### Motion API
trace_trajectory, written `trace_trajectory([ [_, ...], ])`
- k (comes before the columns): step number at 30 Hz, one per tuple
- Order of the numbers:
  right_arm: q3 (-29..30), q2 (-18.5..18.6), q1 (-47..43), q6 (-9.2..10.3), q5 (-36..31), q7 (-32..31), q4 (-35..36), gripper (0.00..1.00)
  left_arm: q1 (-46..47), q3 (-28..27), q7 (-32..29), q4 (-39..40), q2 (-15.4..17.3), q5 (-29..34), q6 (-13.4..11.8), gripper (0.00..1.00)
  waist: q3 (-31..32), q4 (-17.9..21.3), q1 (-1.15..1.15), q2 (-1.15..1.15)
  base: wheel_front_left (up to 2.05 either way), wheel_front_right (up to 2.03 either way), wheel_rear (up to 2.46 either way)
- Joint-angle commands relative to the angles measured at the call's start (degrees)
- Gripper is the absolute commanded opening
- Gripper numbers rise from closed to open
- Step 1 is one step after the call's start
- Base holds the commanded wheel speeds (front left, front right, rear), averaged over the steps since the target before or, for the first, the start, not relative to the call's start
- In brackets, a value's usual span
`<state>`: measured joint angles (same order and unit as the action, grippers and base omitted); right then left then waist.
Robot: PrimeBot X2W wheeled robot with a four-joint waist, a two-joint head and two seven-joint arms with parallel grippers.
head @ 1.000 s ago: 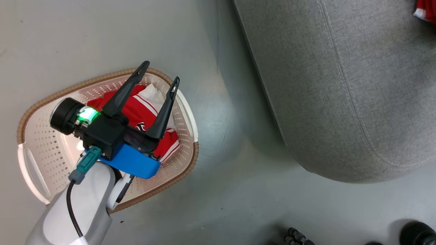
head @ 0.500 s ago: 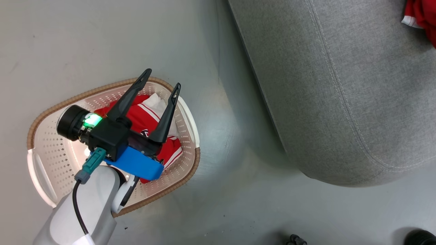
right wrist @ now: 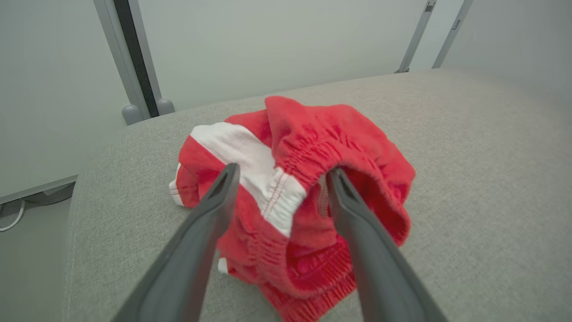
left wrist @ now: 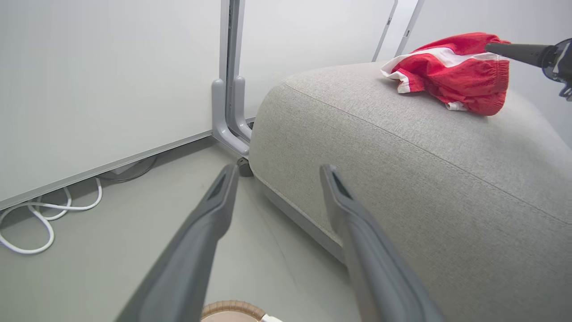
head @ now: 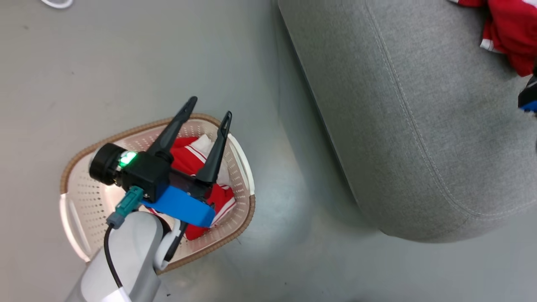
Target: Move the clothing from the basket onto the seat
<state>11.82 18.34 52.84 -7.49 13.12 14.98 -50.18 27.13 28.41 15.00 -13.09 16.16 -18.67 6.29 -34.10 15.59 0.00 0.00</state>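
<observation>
Between the earlier head frame and this one the whole picture had shifted, so the camera moved, not the things. More of the first garment [head: 509, 29] had come into the upper right corner, and a dark-and-blue piece of the right gripper [right wrist: 283, 170] had appeared at the right edge.

Right gripper: fingers spread wide, pinching nothing. The first garment lay crumpled on the seat [head: 398, 105], at the centre of the right wrist frame, under and between the two fingers. Whether the tips touched the cloth could not be told. Look: red fabric, one broad white panel with red stitching, gathered elastic edge, folded over itself in a loose heap.

Left gripper [head: 210, 105]: fingers likewise spread, nothing held, hanging above the basket [head: 84, 197] at lower left of the head frame. The second garment [head: 184, 153] lay inside the basket, beneath those fingers, toward the basket's right end. Look: red with thin white stripes and a white patch, partly hidden by the gripper body.

The basket stood on the grey floor [head: 126, 63], near the seat's left edge, not touching it.
</observation>
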Motion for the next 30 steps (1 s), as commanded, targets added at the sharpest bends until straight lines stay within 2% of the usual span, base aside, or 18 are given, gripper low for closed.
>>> trace_trajectory([
  [1, -0.6, 0.6, -1.9, -0.01, 0.2, 0.3, 0.5, 1.0, -0.8, -0.7, 0.2, -0.4, -0.8, -0.2, 0.4, 1.0, 2.4, -1.3, 0.0, 0.0, 0.0, 0.0, 0.0],
  [7, -0.6, 2.3, -9.2, -0.01, -0.8, 0.1, 3.2, 1.0, -4.4, -3.5, 0.2, -2.2, -5.1, -0.6, 0.9, 1.0, 9.7, -4.9, 0.0, 0.0, 0.0, 0.0, 0.0],
  [16, 0.4, 0.2, -22.0, -0.01, -2.8, -2.1, 12.8, 1.0, -11.3, -9.0, 0.2, -4.7, -9.7, -0.9, 1.3, 1.0, 20.0, -9.5, 0.0, 0.0, 0.0, 0.0, 0.0],
  [21, 2.0, -2.8, -30.3, -0.01, -4.8, -4.3, 21.5, 1.0, -14.1, -10.6, 0.2, -5.6, -10.7, -0.9, 1.2, 1.0, 24.5, -12.0, 0.0, 0.0, 0.0, 0.0, 0.0],
  [26, 2.5, -7.8, -39.4, -0.01, -6.2, -7.7, 32.5, 1.0, -16.9, -13.1, 0.2, -6.3, -11.2, -0.8, 1.2, 1.0, 28.3, -14.5, 0.0, 0.0, 0.0, 0.0, 0.0],
  [30, 1.6, -10.4, -44.0, -0.01, -5.9, -9.0, 37.3, 1.0, -18.2, -14.4, 0.2, -7.2, -11.1, -0.4, 1.2, 1.0, 30.5, -16.3, 0.0, 0.0, 0.0, 0.0, 0.0],
])
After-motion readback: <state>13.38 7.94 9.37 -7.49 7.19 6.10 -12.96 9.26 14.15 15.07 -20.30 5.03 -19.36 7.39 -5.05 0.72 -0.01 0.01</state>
